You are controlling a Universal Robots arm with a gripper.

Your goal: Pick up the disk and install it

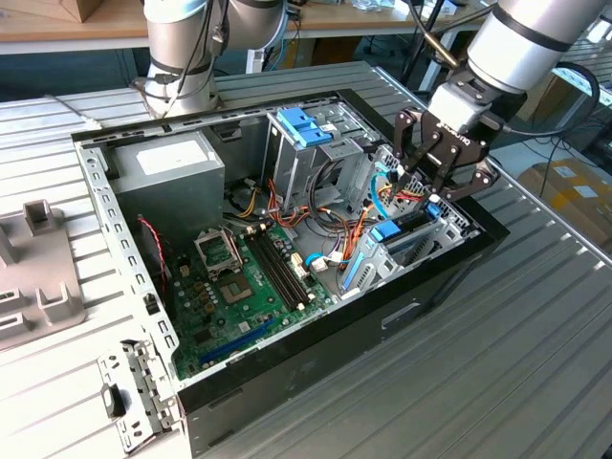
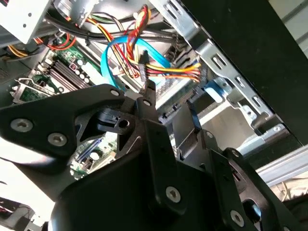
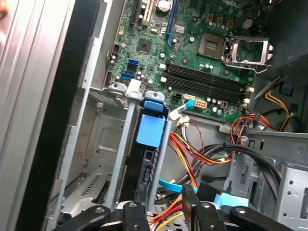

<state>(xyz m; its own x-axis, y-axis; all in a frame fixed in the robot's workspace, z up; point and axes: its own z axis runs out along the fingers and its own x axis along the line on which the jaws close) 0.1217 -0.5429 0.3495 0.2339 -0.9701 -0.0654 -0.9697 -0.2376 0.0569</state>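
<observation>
Here the gripper point(image 1: 432, 184) is seen lowered into the drive-bay corner of the open computer case point(image 1: 449, 260) on the ribbed counter point(image 1: 535, 325), and its fingers point(image 2: 149, 103) are set apart, with nothing clamped between them. Directly beneath the fingers the disk point(image 3: 147, 166) is seated edge-up in its metal bay, the blue tab point(image 3: 150, 129) at its near end, a blue data cable point(image 2: 109, 57) and a bundle of coloured wires point(image 2: 168, 71) lying just beside the fingertips. Beyond the fingers, the green motherboard point(image 1: 239, 287) is seen.
</observation>
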